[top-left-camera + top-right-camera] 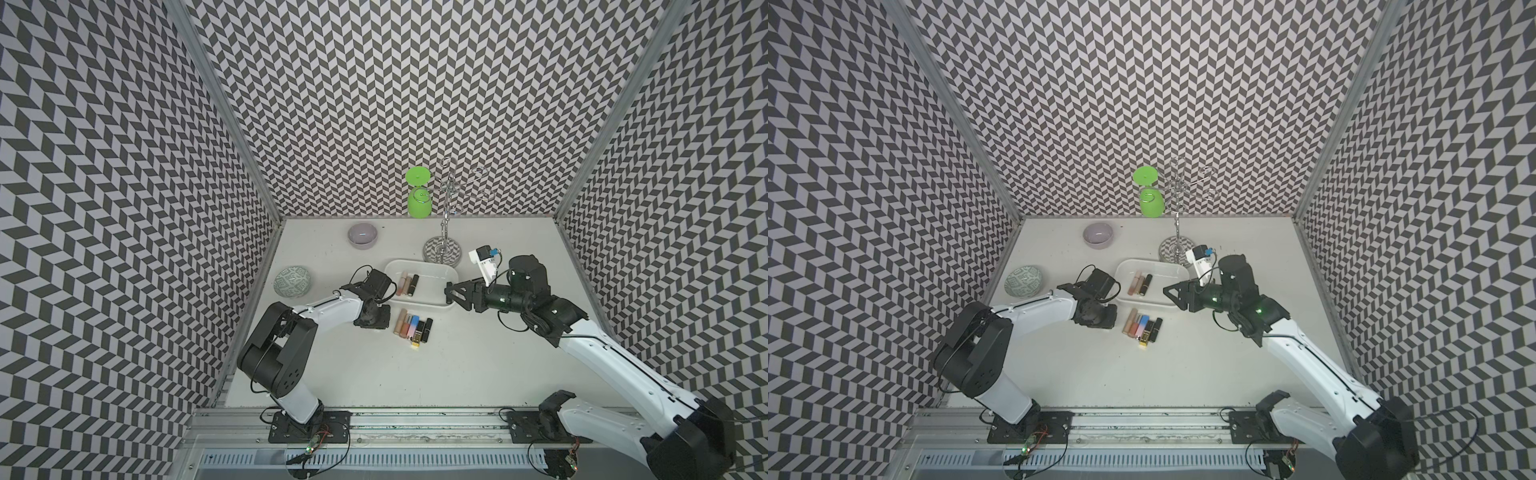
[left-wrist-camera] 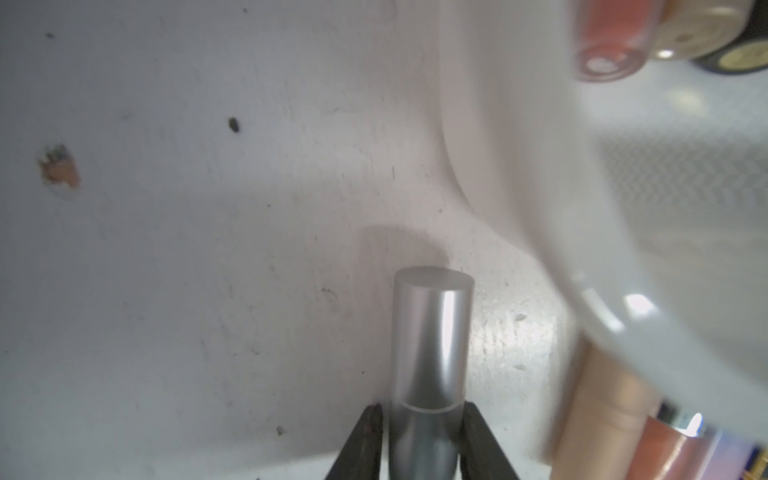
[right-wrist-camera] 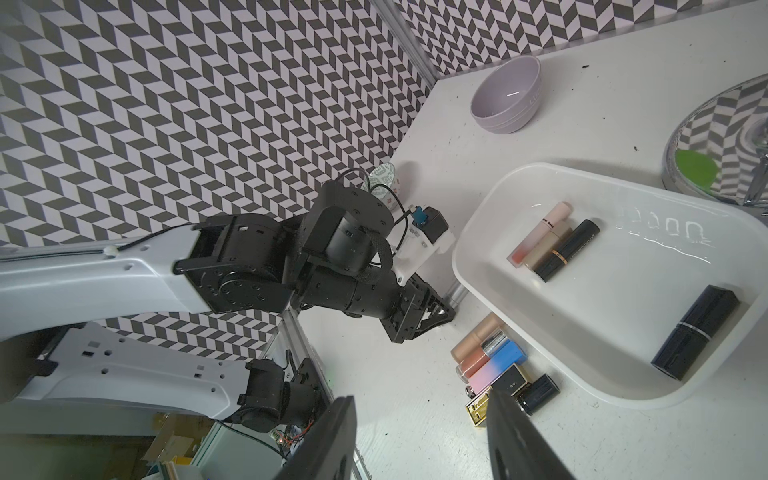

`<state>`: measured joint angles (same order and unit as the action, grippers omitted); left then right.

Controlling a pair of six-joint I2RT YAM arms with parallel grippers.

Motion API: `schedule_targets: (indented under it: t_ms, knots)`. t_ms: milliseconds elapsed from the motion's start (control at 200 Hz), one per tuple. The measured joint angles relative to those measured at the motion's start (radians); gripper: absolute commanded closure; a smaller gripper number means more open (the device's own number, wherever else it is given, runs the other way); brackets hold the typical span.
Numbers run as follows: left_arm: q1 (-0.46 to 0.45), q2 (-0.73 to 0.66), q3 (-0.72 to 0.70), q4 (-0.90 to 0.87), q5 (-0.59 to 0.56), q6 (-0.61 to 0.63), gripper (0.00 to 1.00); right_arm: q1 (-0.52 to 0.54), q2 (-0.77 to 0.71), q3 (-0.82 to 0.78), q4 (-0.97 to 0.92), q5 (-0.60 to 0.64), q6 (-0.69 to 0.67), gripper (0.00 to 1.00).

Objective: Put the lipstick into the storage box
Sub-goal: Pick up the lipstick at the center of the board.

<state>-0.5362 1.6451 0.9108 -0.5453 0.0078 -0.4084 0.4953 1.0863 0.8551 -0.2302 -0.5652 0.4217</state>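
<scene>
Lipstick [image 2: 430, 353], seemingly clamped, beside storage box [image 2: 519, 166].

Seen steeply from high over the near edge of the table [image 1: 457, 365] in both top views, with nearly identical framing; from left wrist, close against table beside storage box [image 2: 519, 166]; from right wrist, farther off, facing box and left arm [image 3: 104, 274]

Colour check from my side: walls [image 1: 374, 83] all black-and-white chevrons, storage box [image 1: 436, 278] glossy white, and the lipstick [image 2: 430, 345] in my black left gripper [image 2: 420, 411] is silver. The bowl [image 1: 362, 235] is lilac-grey, the plate [image 1: 292, 281] green-patterned, the cup [image 1: 418, 202] bright green.
</scene>
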Motion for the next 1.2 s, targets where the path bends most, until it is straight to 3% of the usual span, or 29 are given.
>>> schedule_targets:
  t_ms: [205, 571, 946, 1202]
  knots:
    - [0.000, -0.007, -0.012, 0.011, -0.003, 0.003, 0.76, 0.000, 0.000, 0.000, 0.000, 0.000, 0.010, 0.45]
    - [0.000, -0.056, -0.050, -0.010, 0.062, -0.023, 0.77, 0.000, 0.013, -0.001, 0.000, 0.002, 0.013, 0.45]
    - [0.055, -0.333, -0.135, -0.031, 0.256, -0.161, 0.76, -0.001, 0.227, 0.084, -0.024, -0.058, 0.000, 0.44]
    - [0.068, -0.475, -0.146, 0.072, 0.414, -0.241, 0.75, -0.005, 0.322, 0.190, -0.040, -0.162, -0.013, 0.44]
